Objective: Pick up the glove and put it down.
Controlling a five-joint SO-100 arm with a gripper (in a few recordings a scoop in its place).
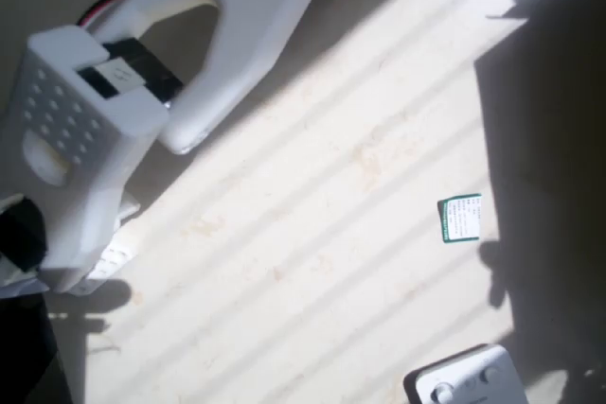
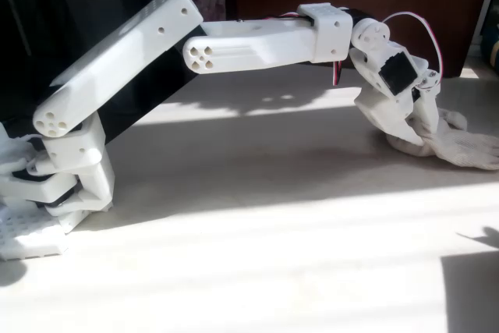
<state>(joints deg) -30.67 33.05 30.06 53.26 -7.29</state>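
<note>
In the fixed view the white arm stretches to the right and bends down at the wrist. My gripper (image 2: pixel 416 132) points down onto the left end of the beige glove (image 2: pixel 465 148), which lies crumpled on the table at the far right. A fold of its fabric rises between the fingers, and the jaws look closed on it. The rest of the glove rests on the tabletop.
The arm's base (image 2: pixel 47 193) stands at the left edge of the fixed view. In the overhead view a small green-bordered white card (image 1: pixel 460 219) lies on the pale table, with a white device with buttons (image 1: pixel 469 380) at the bottom edge. The arm's white links (image 1: pixel 85 139) cover the upper left.
</note>
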